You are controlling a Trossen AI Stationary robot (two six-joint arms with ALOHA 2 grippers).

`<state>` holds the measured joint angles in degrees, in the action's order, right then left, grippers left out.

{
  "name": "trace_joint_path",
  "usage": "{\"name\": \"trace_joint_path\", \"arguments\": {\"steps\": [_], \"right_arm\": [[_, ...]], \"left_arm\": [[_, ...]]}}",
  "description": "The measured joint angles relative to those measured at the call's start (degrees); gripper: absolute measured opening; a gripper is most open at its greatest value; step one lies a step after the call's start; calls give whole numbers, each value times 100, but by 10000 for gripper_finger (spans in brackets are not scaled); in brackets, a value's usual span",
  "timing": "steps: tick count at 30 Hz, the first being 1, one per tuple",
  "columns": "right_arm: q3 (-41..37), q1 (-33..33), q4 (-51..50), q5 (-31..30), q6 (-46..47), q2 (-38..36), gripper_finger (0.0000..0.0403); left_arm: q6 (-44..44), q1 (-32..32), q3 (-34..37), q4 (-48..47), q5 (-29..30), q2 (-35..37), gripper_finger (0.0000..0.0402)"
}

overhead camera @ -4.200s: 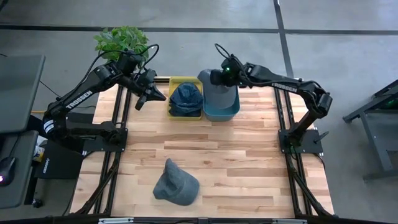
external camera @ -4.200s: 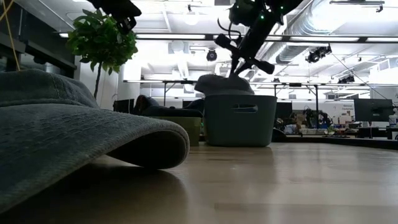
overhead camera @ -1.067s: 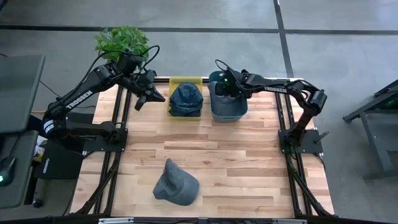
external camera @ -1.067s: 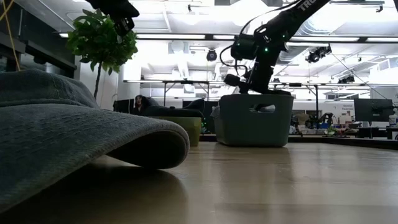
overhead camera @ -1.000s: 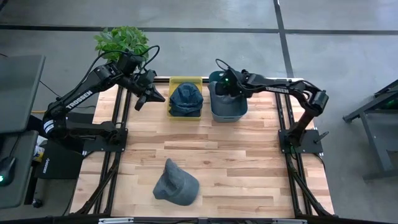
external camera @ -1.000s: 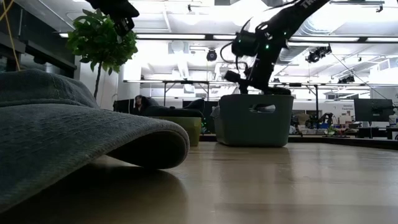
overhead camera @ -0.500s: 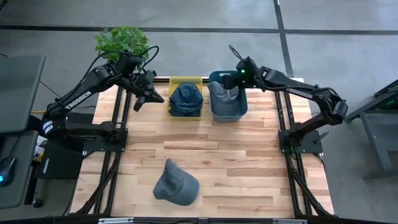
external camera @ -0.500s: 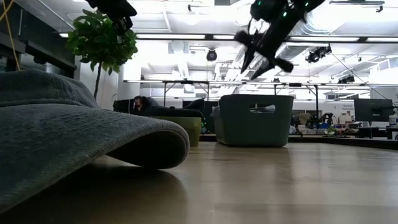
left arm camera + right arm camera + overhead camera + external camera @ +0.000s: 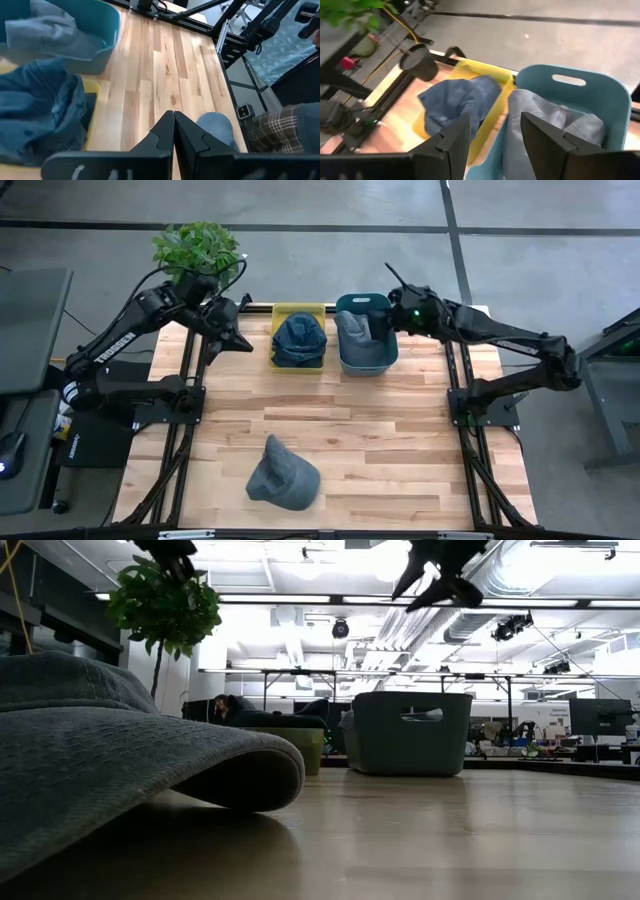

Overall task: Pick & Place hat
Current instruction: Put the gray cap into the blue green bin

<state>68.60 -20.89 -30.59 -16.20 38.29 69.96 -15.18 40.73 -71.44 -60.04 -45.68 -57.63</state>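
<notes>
Left gripper (image 9: 240,343) at upper left of the high view, beside the potted plant (image 9: 196,243), fingers pressed together, holding nothing.

Yellow bin (image 9: 298,311) in upper middle holds a denim hat (image 9: 299,336). Teal bin (image 9: 365,303) just beside it, to its right, holds a grey hat (image 9: 352,330).

Right gripper (image 9: 377,313) sits above the teal bin's right edge, jaws apart and empty; the right wrist view shows both bins past its fingers (image 9: 457,135).

One loose grey cap (image 9: 282,473) lies low in the frame, left of centre, on the wooden table (image 9: 400,440), well apart from both grippers. Brim points toward lower right, crown upper left, so its long axis runs diagonally.

Likely next pick. The cap lies toward the bottom of the frame from both jaws; left arm looks slightly nearer, being on that side.
</notes>
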Motion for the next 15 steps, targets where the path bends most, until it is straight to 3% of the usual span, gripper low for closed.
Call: {"name": "trace_joint_path", "arguments": {"steps": [9, 15], "right_arm": [[1, 969, -78, -204, -130, -185, 167], [2, 1698, -358, -533, -131, -182, 167]], "left_arm": [[428, -2, 19, -473, 18, 568, 1], [1366, -40, 628, -301, 30, 1250, 1]]}}
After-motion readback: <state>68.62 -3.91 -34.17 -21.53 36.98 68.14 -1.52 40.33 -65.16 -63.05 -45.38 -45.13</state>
